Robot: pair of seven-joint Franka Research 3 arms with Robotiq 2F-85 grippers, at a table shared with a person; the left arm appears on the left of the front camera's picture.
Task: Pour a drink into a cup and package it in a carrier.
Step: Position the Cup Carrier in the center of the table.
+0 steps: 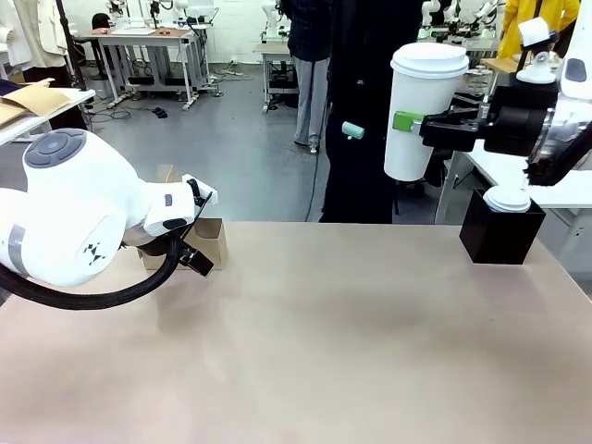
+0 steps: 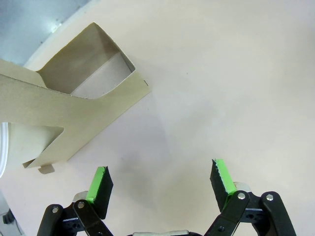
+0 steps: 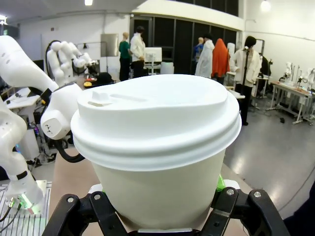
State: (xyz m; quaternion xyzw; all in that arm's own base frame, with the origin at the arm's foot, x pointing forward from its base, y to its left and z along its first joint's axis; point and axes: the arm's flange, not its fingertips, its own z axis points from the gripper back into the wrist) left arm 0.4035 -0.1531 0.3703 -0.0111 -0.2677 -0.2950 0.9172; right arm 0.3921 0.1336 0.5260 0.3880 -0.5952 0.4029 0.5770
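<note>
My right gripper (image 1: 412,121) is shut on the white paper cup (image 1: 423,116), holding it upright high above the table's far right side. A white lid covers the cup, so the drink is hidden. In the right wrist view the lidded cup (image 3: 157,147) sits between the black fingers (image 3: 231,206). The brown cardboard carrier (image 1: 211,242) stands at the table's far left. My left gripper (image 1: 194,257) hangs beside it. From the left wrist the carrier (image 2: 78,98) lies up and to the left of my open left gripper (image 2: 160,179), apart from its green pads (image 2: 100,183).
A black box (image 1: 498,236) with white lids (image 1: 508,198) on top stands at the far right of the table. A person in dark clothes (image 1: 365,111) stands behind the far edge. My bulky left arm (image 1: 74,213) covers the far left. The tan tabletop (image 1: 324,333) is bare in the middle.
</note>
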